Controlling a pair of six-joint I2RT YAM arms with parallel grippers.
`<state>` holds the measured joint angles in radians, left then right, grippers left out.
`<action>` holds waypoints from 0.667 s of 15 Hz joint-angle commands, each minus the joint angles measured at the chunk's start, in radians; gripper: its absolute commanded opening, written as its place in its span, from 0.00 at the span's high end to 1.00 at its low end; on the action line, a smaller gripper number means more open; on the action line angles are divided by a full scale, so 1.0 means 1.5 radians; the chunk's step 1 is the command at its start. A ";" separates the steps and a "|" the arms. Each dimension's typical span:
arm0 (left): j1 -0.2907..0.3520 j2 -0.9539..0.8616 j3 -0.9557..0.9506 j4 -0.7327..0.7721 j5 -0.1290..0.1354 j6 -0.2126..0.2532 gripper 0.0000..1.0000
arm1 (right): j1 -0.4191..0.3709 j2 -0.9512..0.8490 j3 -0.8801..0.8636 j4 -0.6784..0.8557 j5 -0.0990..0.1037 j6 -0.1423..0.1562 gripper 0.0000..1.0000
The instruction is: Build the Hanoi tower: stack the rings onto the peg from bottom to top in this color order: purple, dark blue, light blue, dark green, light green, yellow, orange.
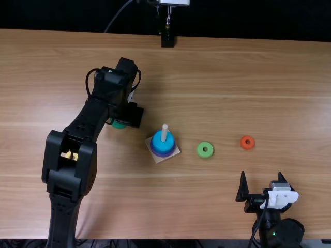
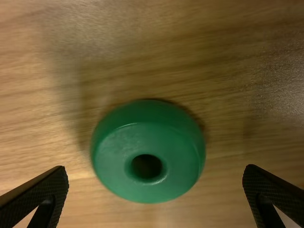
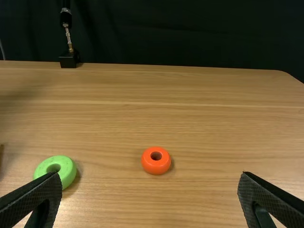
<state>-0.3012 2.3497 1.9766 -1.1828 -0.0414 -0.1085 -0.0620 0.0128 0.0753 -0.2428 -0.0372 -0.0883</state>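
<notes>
- Left claw [image 1: 124,115] is hovering open over the surface [image 1: 222,88], its two fingers standing apart and gripping nothing.
- Dark green ring [image 2: 111,156] is lying flat on the surface, below the left claw and between the lines of its fingers.
- Peg [image 1: 164,133] is standing upright on its square base [image 1: 159,159], to the right of the left claw and nearer the robot.
- Light blue ring [image 1: 157,141] is sitting around the peg; purple-blue stacking is showing beneath, separate rings there being hard to tell.
- Yellow piece [image 1: 75,156] is lying nearer the robot than the left claw and left of it, partly hidden by the arm.
- Right claw [image 1: 261,174] is holding nothing, its fingers spread.
- Orange ring [image 1: 243,142] is resting ahead of the right claw, slightly left.
- Light green ring [image 1: 200,150] is resting ahead of the right claw, farther left.
</notes>
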 commanded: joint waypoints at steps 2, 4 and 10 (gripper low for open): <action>-0.003 0.030 0.021 -0.001 0.021 0.002 0.00 | -0.008 -0.009 -0.040 -0.052 -0.007 -0.001 0.00; -0.002 0.033 0.021 -0.001 0.023 0.002 0.00 | -0.008 -0.009 -0.040 -0.052 -0.007 -0.001 0.00; 0.006 0.033 0.020 0.006 0.072 0.004 0.22 | -0.008 -0.009 -0.040 -0.052 -0.008 -0.001 0.00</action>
<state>-0.2993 2.3768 1.9774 -1.1790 0.0147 -0.1089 -0.0616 0.0128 0.0757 -0.2440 -0.0372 -0.0883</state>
